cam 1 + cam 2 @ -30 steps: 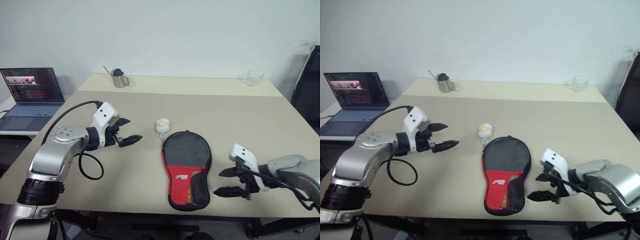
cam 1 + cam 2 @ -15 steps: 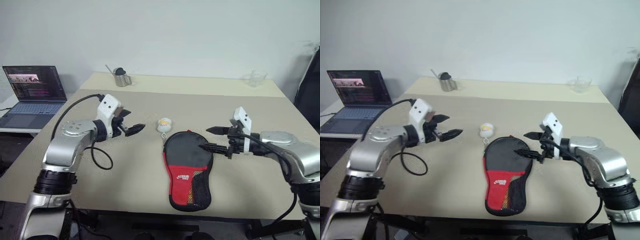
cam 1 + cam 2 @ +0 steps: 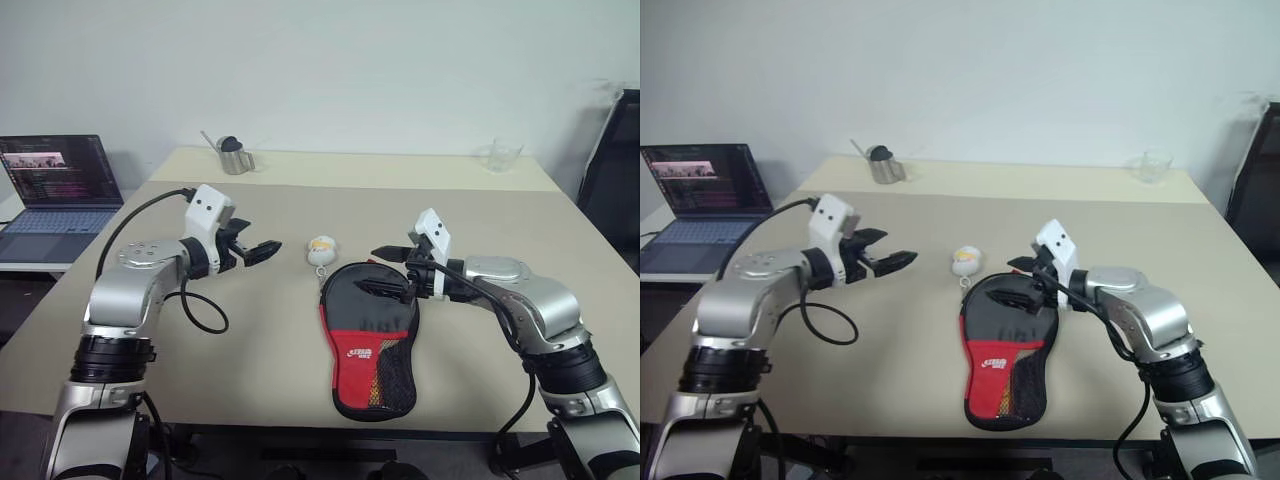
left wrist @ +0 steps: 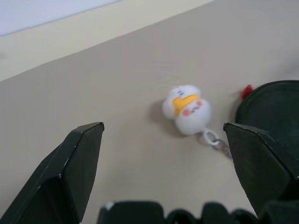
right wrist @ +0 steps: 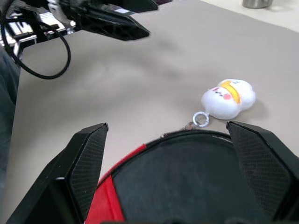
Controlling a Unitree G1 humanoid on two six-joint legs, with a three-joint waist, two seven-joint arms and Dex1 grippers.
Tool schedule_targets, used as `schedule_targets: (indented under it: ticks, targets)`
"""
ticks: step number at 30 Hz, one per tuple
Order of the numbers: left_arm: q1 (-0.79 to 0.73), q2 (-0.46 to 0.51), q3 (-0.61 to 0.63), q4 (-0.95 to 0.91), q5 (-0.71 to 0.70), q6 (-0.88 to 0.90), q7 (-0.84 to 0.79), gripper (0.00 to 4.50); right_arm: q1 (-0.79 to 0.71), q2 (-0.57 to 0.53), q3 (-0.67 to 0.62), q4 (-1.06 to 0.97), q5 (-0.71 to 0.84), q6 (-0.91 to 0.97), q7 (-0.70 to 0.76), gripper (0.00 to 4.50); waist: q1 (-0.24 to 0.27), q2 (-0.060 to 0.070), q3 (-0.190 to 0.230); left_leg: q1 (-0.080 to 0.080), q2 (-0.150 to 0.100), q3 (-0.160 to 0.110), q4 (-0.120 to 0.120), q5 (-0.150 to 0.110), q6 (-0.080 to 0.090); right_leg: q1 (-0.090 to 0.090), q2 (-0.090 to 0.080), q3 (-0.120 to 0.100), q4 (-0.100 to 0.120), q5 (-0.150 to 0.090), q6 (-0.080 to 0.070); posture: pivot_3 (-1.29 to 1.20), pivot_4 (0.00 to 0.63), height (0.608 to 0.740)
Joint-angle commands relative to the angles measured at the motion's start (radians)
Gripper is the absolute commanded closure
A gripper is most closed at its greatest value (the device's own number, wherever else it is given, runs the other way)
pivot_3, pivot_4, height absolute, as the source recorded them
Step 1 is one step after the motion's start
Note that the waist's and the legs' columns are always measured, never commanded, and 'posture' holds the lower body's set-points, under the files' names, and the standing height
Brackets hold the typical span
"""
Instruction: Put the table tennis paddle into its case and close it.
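The case [image 3: 370, 330], a black-and-red paddle-shaped pouch with a mesh pocket, lies flat in the middle of the table [image 3: 480, 220]. Its white ball charm [image 3: 321, 250] rests on the table at the round end. My right gripper [image 3: 368, 272] hovers open just above that round end, pointing left. Well to the left of the charm, my left gripper [image 3: 262, 250] is open and empty, pointing at it. The left wrist view looks between open fingers at the charm [image 4: 187, 109] and the case's edge [image 4: 273, 100]. The paddle is hidden.
A laptop [image 3: 60, 190] stands on a side desk at the far left. A metal cup [image 3: 235, 157] and a clear glass [image 3: 503, 155] sit at the table's far edge. A black chair [image 3: 615, 170] is at the right.
My right gripper has swung from the table's front right edge up and left to the case's round end, still open. The left gripper has barely shifted.
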State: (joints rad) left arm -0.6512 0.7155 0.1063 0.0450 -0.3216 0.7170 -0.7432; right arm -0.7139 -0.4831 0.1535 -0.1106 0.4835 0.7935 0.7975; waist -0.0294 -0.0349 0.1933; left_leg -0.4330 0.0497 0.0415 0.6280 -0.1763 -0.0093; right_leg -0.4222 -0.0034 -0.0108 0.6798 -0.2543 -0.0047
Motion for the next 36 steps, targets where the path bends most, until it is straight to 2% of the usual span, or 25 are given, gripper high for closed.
schedule_targets:
  ticks: [1, 6, 9, 12, 14, 19, 24, 30, 36]
  targets:
    - [-0.013, 0.028, 0.035, -0.028, -0.02, -0.006, -0.013, 0.0, -0.036, 0.021, 0.0, -0.005, -0.011, -0.028, 0.005, 0.03, 0.003, 0.0, 0.0, 0.0, 0.0, 0.0, 0.0, 0.0, 0.0, 0.0, -0.001, 0.0, 0.0, 0.0, 0.0, 0.0, 0.15, 0.74]
    - [-0.042, 0.01, -0.005, 0.02, 0.013, -0.012, 0.009, 0.0, -0.046, 0.057, 0.015, 0.01, -0.045, -0.041, -0.022, 0.03, 0.006, 0.0, 0.0, 0.0, -0.001, 0.0, 0.001, 0.0, 0.0, 0.001, -0.002, 0.0, 0.0, 0.001, 0.001, 0.0, 0.15, 0.74]
    - [-0.09, -0.039, -0.055, 0.068, 0.037, 0.004, 0.038, 0.0, -0.073, 0.156, 0.017, 0.104, -0.104, -0.052, -0.15, 0.03, 0.004, 0.0, 0.0, 0.0, -0.001, 0.0, 0.001, 0.0, 0.0, 0.001, -0.002, 0.0, 0.0, 0.001, 0.001, 0.0, 0.15, 0.74]
    - [-0.136, -0.097, -0.079, 0.124, 0.056, 0.03, 0.081, 0.0, -0.07, 0.275, -0.051, 0.193, -0.122, -0.081, -0.289, 0.03, 0.004, 0.0, 0.0, 0.0, -0.001, 0.0, 0.001, 0.001, -0.001, 0.001, -0.001, 0.0, 0.001, 0.001, 0.001, 0.0, 0.15, 0.74]
    - [-0.155, -0.127, -0.088, 0.157, 0.066, 0.035, 0.102, 0.0, -0.043, 0.31, -0.057, 0.22, -0.14, -0.122, -0.316, 0.03, 0.003, 0.0, 0.0, 0.0, -0.001, 0.0, 0.001, 0.001, -0.001, 0.0, -0.001, 0.0, 0.001, 0.001, 0.001, 0.0, 0.15, 0.74]
    - [-0.199, -0.169, -0.098, 0.234, 0.087, 0.034, 0.13, 0.0, 0.004, 0.324, -0.043, 0.265, -0.181, -0.187, -0.333, 0.03, 0.002, 0.0, 0.0, -0.001, -0.002, 0.001, 0.001, 0.0, -0.001, 0.0, -0.002, 0.001, 0.0, 0.001, 0.002, 0.0, 0.15, 0.74]
    - [-0.241, -0.188, -0.119, 0.297, 0.112, 0.01, 0.121, 0.0, 0.064, 0.267, -0.05, 0.216, -0.178, -0.176, -0.279, 0.03, 0.003, 0.0, 0.0, -0.001, -0.001, 0.0, 0.001, 0.0, -0.001, 0.0, -0.001, 0.0, 0.001, 0.001, 0.002, 0.0, 0.15, 0.74]
    - [-0.28, -0.211, -0.138, 0.379, 0.133, -0.027, 0.108, 0.0, 0.084, 0.264, -0.015, 0.182, -0.191, -0.179, -0.249, 0.03, -0.003, 0.0, 0.0, 0.0, -0.001, 0.0, 0.001, 0.0, -0.001, 0.0, -0.001, 0.0, 0.001, 0.001, 0.002, 0.0, 0.15, 0.74]
    - [-0.333, -0.317, -0.128, 0.541, 0.138, -0.078, 0.151, 0.0, 0.085, 0.294, 0.008, 0.218, -0.213, -0.207, -0.252, 0.03, 0.0, 0.0, 0.0, -0.001, -0.002, 0.0, 0.001, 0.0, -0.001, 0.0, 0.0, 0.0, 0.001, 0.001, 0.002, 0.0, 0.15, 0.74]
